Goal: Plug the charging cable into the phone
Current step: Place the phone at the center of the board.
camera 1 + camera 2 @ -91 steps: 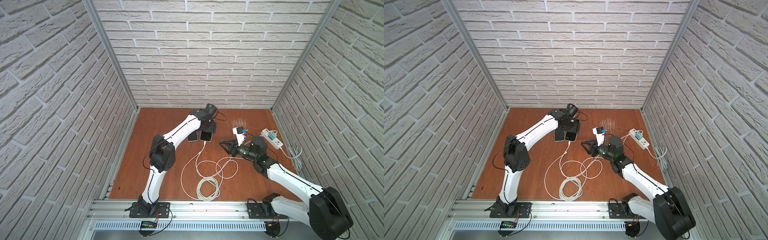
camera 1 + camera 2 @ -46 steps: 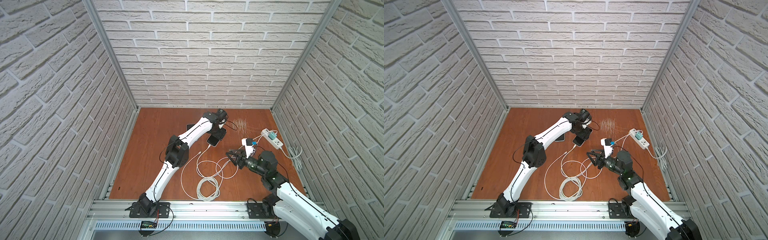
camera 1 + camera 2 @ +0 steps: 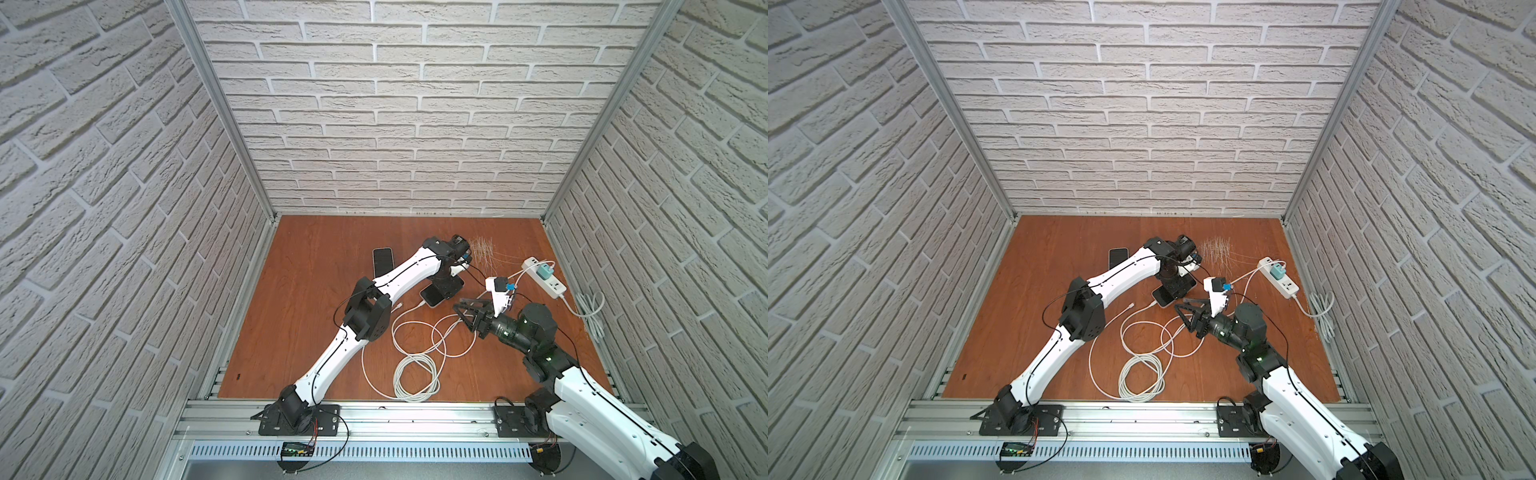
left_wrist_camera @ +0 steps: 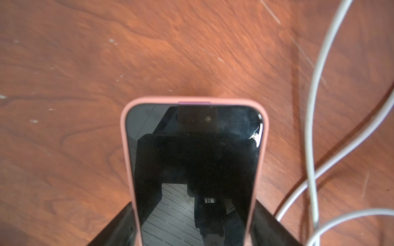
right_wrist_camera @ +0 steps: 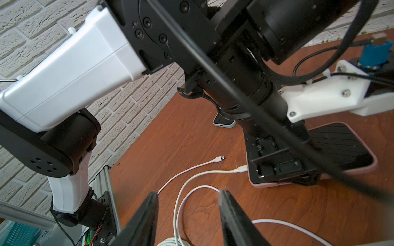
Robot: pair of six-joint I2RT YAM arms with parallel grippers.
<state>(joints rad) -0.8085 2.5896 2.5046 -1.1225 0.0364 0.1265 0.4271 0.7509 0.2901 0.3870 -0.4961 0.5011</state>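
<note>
1. Step: judged as seating of plug (image 5: 239, 169) of charging cable (image 3: 415, 376). Plug lying end-on against short edge of phone (image 5: 345, 147); cannot tell whether fully home or only touching.
2. Location: phone flat on table (image 3: 311, 299), just right of centre in both top views, partly hidden beneath left gripper (image 3: 445, 289).
3. Left gripper: clamped across phone's width, black jaws tight to both long sides in left wrist view.
4. Right gripper (image 5: 188, 193): jaws apart at middling width, nothing between them. Poised above cable loops, near plug end of phone.
5. Next move, by estimate: confirm seat. If short, pinch stiff plug collar and press straight along phone's length, left clamp bracing. Loose second plug (image 5: 219, 158) nearby, apart from phone, to be ignored.
6. Materials:
   - Matte pink case (image 4: 125, 138), probably rubbery, corners rounded.
   - Glossy black screen (image 4: 191, 159), mirror-like.
   - Cable thin, white, smooth, limp, coiled lower centre in top views.
   - Table red-brown wood grain, faintly scratched.
</note>
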